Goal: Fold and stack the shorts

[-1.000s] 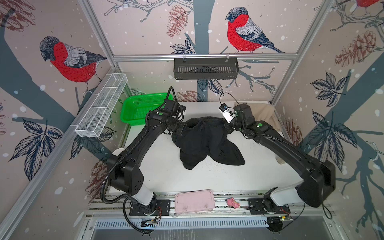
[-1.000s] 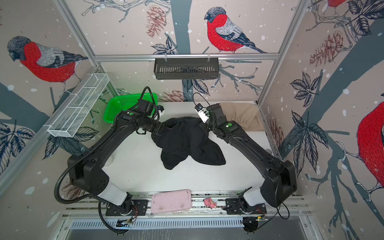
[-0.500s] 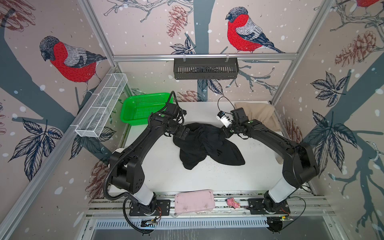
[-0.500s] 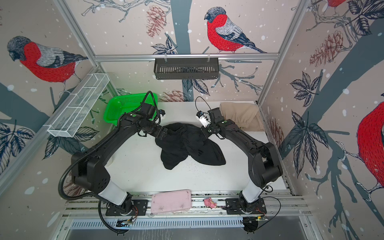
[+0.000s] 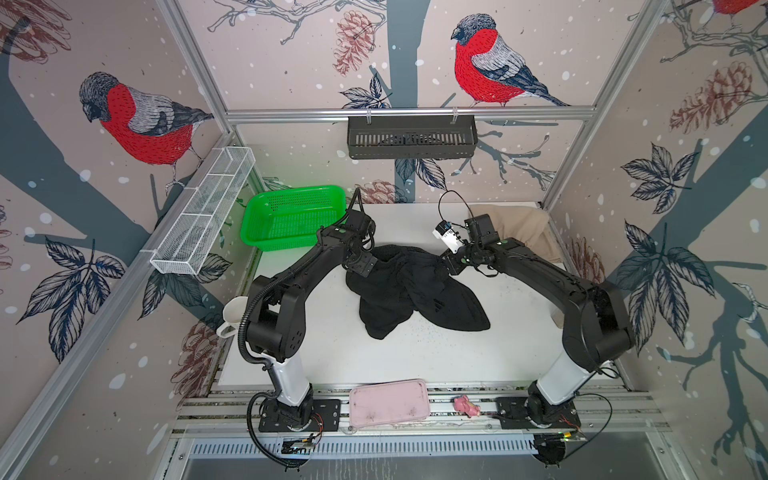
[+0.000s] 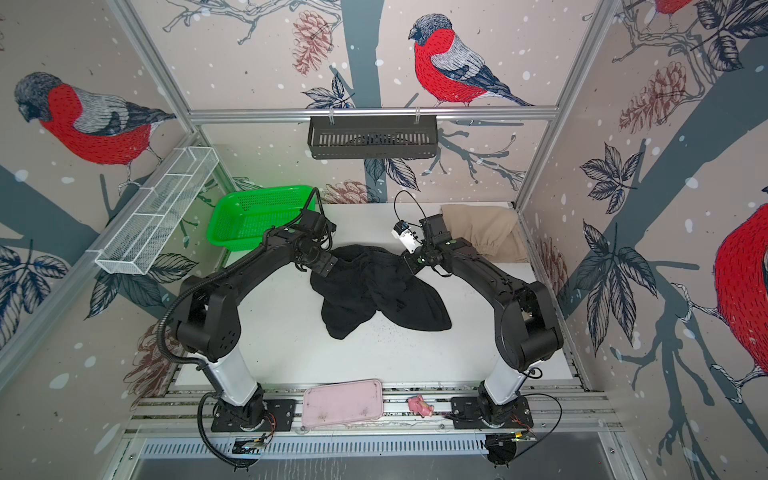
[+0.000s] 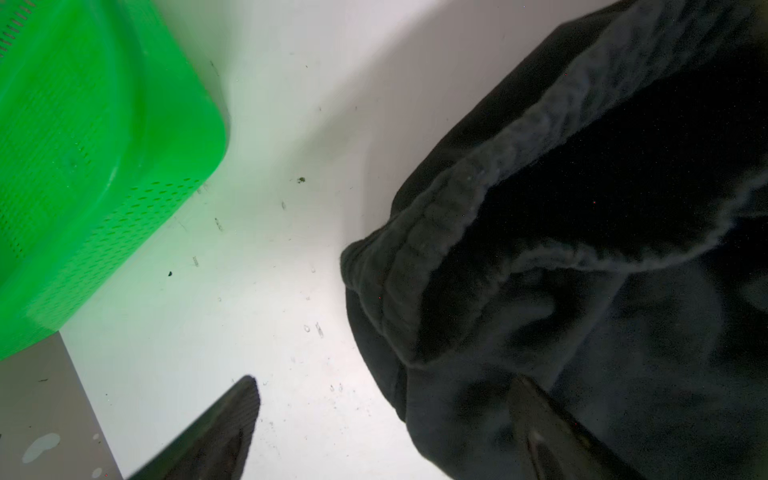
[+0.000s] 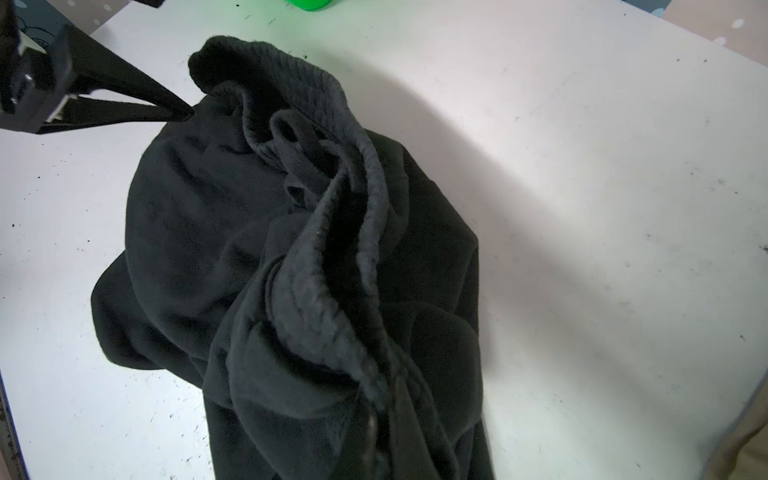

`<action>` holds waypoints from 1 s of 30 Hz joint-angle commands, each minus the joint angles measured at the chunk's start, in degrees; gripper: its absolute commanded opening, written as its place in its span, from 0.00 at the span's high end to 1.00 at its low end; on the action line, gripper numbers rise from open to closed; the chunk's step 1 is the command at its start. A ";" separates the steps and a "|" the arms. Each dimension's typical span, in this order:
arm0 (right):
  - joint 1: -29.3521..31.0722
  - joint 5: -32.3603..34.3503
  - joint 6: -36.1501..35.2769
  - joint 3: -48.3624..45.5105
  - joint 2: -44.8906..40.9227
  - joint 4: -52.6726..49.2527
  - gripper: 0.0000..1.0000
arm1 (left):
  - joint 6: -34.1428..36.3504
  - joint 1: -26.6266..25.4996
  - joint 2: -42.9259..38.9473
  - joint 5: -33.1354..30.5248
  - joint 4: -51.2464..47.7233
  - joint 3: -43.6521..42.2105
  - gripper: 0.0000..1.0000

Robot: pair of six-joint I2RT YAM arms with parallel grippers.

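While the crumpled black cloth shorts (image 5: 409, 286) lie in a loose heap near the middle of the white surface (image 5: 415, 353), the two arms meet them from either side at the gathered waistband end. On the left, the left gripper (image 7: 382, 419) has its jaws spread wide: one finger hangs over bare surface, the other over the black cloth beside the ribbed waistband, and nothing is pinched between them. On the right, the right gripper (image 8: 382, 419) has its jaws pressed together on a bunched fold of the black shorts' waistband, the cloth rising toward it in a ridge. Both wide legs of the black pair trail toward the front of the surface, splayed apart from each other. Well apart from all this, the folded beige cloth shorts (image 6: 482, 232) sit in the far right corner, their gathered waistband facing the front. A green perforated plastic basket (image 5: 291, 216) stands in the far left corner, just beyond the left arm's wrist. Along the front rail I can see a flat pink tray (image 6: 343, 401) and a small crumpled pink rag (image 6: 420, 406) beside it.
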 commanded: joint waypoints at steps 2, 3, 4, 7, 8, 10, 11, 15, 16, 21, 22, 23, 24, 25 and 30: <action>-0.73 -2.39 0.89 -0.67 -0.75 2.23 1.00 | 2.20 0.01 1.79 -0.06 0.68 -0.78 0.08; -0.79 -2.57 0.87 -0.80 -0.82 2.22 1.00 | 2.10 -0.04 2.25 -0.56 0.94 -0.73 0.09; -1.00 -2.54 0.74 -0.80 -0.91 2.28 1.00 | 1.86 0.01 2.74 -1.12 1.31 -0.40 0.09; -1.34 -2.73 0.69 -1.10 -1.25 2.60 1.00 | 1.39 0.13 4.22 -1.90 1.63 1.87 0.13; -1.45 -2.78 0.70 -1.39 -1.49 2.84 1.00 | 1.39 0.18 4.83 -1.86 1.62 2.89 0.14; -1.55 -2.76 0.83 -2.04 -1.97 3.45 1.00 | 0.88 0.18 5.90 -1.45 1.64 5.12 0.18; -1.62 -2.79 0.88 -2.33 -2.19 3.67 1.00 | 0.87 0.11 6.51 -1.02 1.24 6.06 0.22; -2.02 -2.66 1.29 -3.34 -2.92 4.34 1.00 | 1.04 0.09 9.19 -1.07 -0.56 8.87 0.54; -2.04 -2.50 1.25 -3.47 -3.02 4.46 1.00 | 1.04 0.03 9.79 -1.27 -1.07 9.24 0.67; -2.59 -2.16 1.11 -2.89 -3.74 4.83 1.00 | 0.95 0.09 10.82 0.18 -1.55 9.48 0.76; -2.59 -2.34 0.99 -2.63 -3.87 4.92 1.00 | 0.87 0.02 10.82 0.36 -1.22 9.66 0.75; -2.59 -2.50 1.04 -2.40 -3.76 4.91 1.00 | 0.91 0.03 10.90 0.91 -1.19 9.96 0.72; -2.55 -2.72 0.96 -2.29 -3.74 5.00 1.00 | 1.03 0.01 10.91 1.71 -1.16 10.37 0.69; -2.50 -2.83 0.99 -2.16 -3.78 5.16 1.00 | 1.04 0.05 10.90 2.34 -0.95 10.74 0.63; -2.50 -3.74 1.38 -2.35 -3.70 6.07 1.00 | 1.54 0.02 12.77 3.57 -0.35 13.18 0.43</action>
